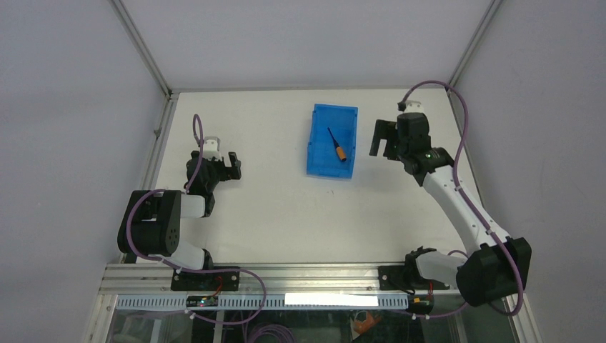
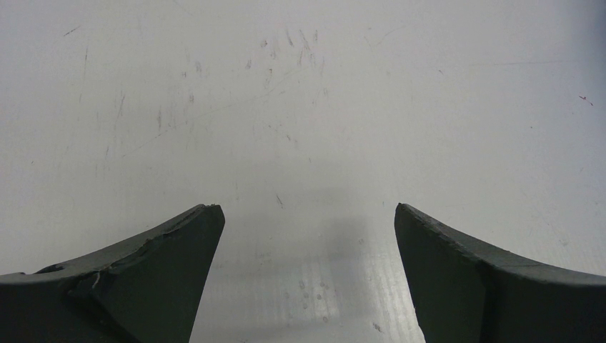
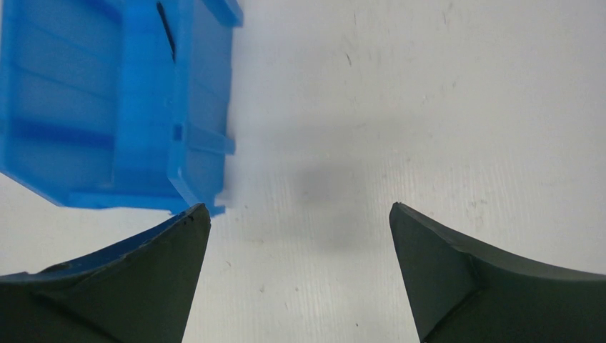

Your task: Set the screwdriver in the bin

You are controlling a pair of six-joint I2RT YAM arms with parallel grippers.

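We see the screwdriver [image 1: 337, 143] lying inside the blue bin [image 1: 321, 156] at the far middle of the table [image 1: 286, 214]. Our right gripper [image 1: 381, 141] sits just right of the bin, jaws spread and empty. Our left gripper [image 1: 230, 166], well to the left, is also spread wide over bare table.
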